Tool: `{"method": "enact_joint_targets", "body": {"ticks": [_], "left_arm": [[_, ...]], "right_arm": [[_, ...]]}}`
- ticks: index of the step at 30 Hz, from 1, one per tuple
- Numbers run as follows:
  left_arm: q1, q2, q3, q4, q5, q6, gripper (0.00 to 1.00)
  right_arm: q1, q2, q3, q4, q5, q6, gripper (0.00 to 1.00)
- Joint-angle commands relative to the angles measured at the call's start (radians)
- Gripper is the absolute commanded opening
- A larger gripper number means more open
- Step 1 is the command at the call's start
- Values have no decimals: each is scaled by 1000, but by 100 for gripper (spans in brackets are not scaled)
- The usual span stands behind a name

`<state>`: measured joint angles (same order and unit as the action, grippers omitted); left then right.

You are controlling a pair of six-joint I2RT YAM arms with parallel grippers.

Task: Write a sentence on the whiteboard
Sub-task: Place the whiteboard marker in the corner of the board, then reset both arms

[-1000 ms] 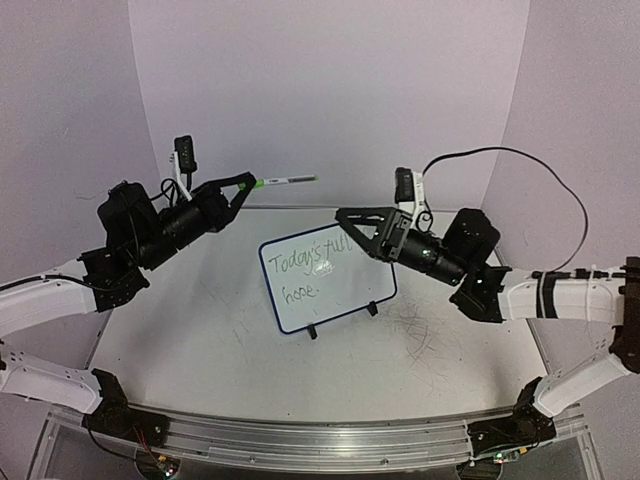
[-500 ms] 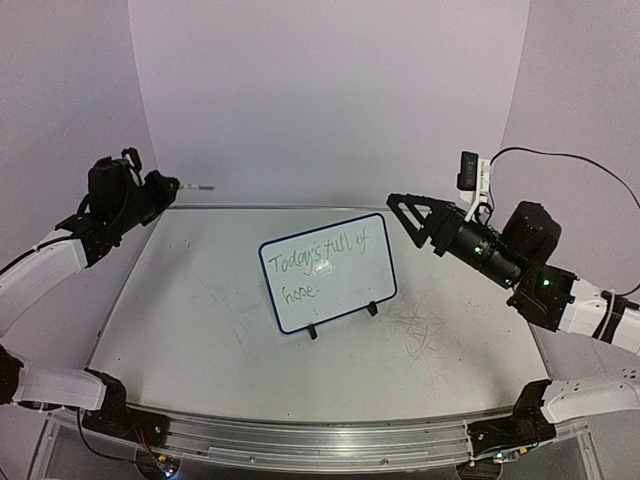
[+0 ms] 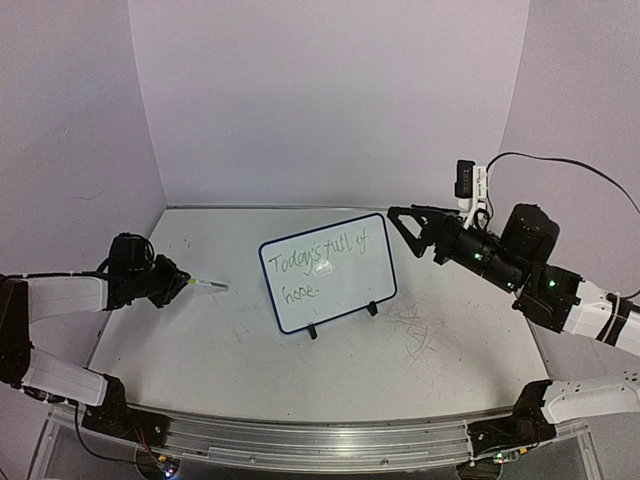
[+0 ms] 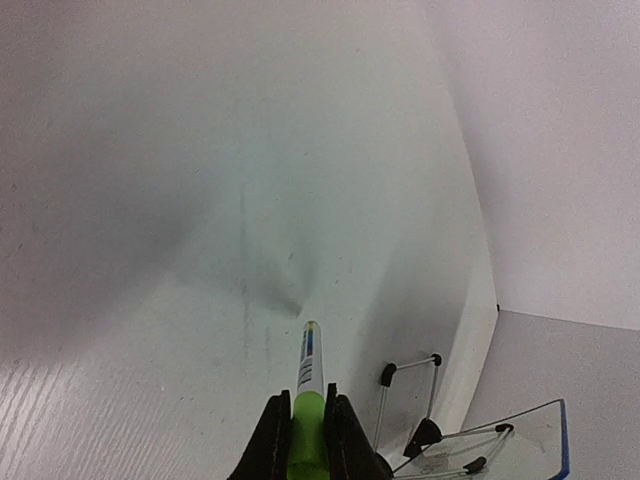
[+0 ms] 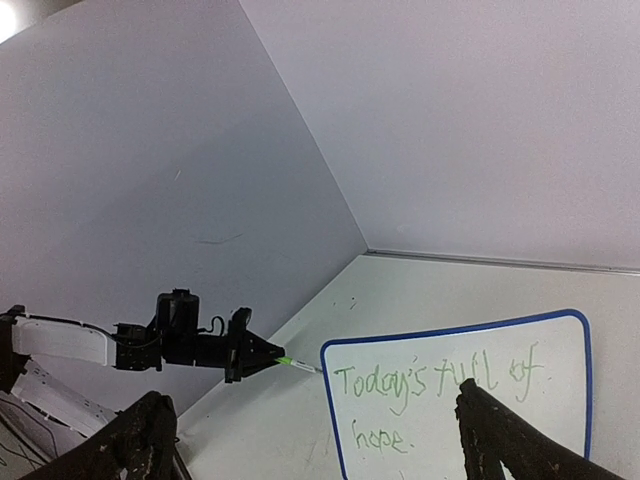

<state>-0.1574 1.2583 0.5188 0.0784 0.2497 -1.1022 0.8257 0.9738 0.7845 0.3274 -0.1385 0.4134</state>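
The whiteboard [image 3: 340, 290] stands tilted on its two black feet mid-table, its navy frame facing me. The sentence [image 3: 318, 258] runs in green cursive over two lines, "Today's full of" above "hope." My left gripper [image 3: 184, 283] hangs low over the table to the board's left, shut on a green marker [image 3: 206, 285] whose tip points toward the board, apart from it. The left wrist view shows the marker [image 4: 310, 362] pinched between both fingers [image 4: 276, 430]. My right gripper [image 3: 402, 224] hovers open and empty to the right of the board. From the right wrist the sentence [image 5: 420, 382] reads plainly.
The table [image 3: 200, 340] is white and scuffed with grey marks, enclosed by pale lilac walls [image 3: 330, 90]. A metal rail [image 3: 320, 440] runs along the near edge between the arm bases. A black cable [image 3: 560, 180] loops above the right arm.
My left arm has swung from high by the back-left wall down to just above the table left of the board, still gripping the marker. The right arm drew back to the right.
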Motion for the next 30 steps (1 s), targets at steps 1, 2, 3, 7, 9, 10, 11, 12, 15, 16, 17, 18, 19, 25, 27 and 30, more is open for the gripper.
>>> {"method": "enact_joint_targets", "body": {"ticks": [1, 2, 3, 7, 9, 10, 11, 12, 15, 16, 17, 18, 19, 25, 27, 30], "left_arm": [[10, 8, -74, 89, -3, -187, 0], [10, 2, -89, 89, -19, -210, 1], [11, -4, -109, 87, -35, -231, 3], [11, -34, -159, 79, -74, -303, 15], [10, -54, -164, 62, -87, -301, 27], [11, -69, -164, 49, -94, -301, 34], [11, -84, -164, 35, -101, -301, 40], [11, -99, -162, 20, -108, -298, 44], [11, -163, -134, -44, -135, -275, 56], [11, -189, -110, -91, -152, -262, 63], [11, -216, -86, -138, -169, -247, 69], [11, -243, -58, -183, -189, -228, 74], [11, -270, -23, -230, -213, -213, 79], [11, -409, 140, -420, -290, -176, 99], [11, -431, 219, -426, -295, -63, 99], [11, -412, 382, -372, -226, 202, 99]], "right_arm": [[4, -29, 14, 7, 25, -18, 98], [3, -30, 15, 6, 26, -17, 98], [4, -29, 16, 6, 24, -15, 98], [3, -33, 23, -3, 37, -18, 98], [3, -35, 34, -21, 60, -29, 98], [3, -34, 44, -43, 76, -37, 98], [3, -33, 59, -63, 97, -43, 98], [3, -32, 82, -90, 126, -47, 98], [4, -26, 171, -213, 242, -73, 98], [3, -25, 204, -251, 276, -92, 98], [3, -25, 234, -284, 309, -113, 98], [4, -26, 258, -309, 339, -135, 98], [4, -30, 281, -337, 364, -158, 98], [3, -72, 429, -459, 478, -268, 98], [3, -99, 457, -470, 488, -305, 98], [4, -129, 501, -478, 521, -363, 98]]}}
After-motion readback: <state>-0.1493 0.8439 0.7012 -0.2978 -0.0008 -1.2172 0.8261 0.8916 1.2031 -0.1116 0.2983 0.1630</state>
